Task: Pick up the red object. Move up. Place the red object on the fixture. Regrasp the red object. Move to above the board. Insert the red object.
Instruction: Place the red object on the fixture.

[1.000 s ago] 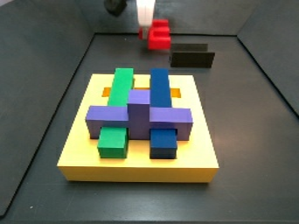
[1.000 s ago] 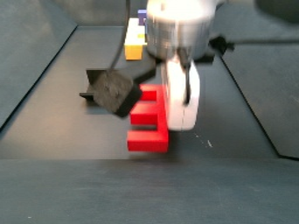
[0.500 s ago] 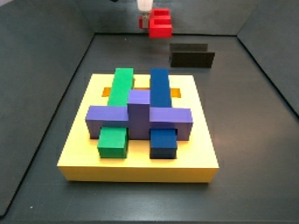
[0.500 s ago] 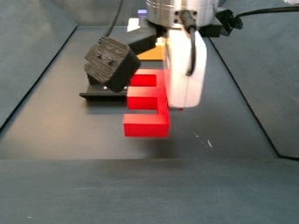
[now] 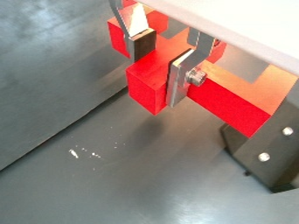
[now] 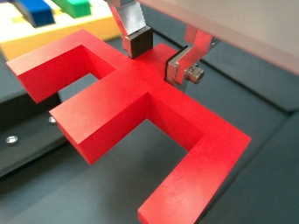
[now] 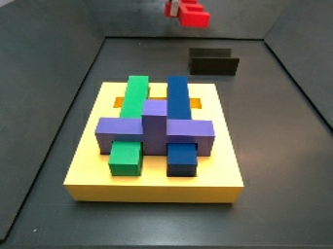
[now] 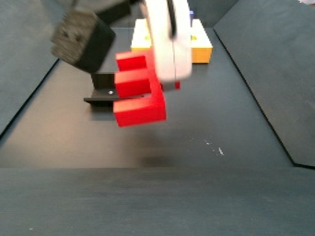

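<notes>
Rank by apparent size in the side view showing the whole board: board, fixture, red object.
1. The board, by far the largest.
2. The fixture.
3. The red object, held high in the pincer, partly cropped and farther off, so its rank is unsure.

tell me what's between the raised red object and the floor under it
Nothing: in a side view the red object, clamped in the tool, hangs over bare dark floor.
</notes>
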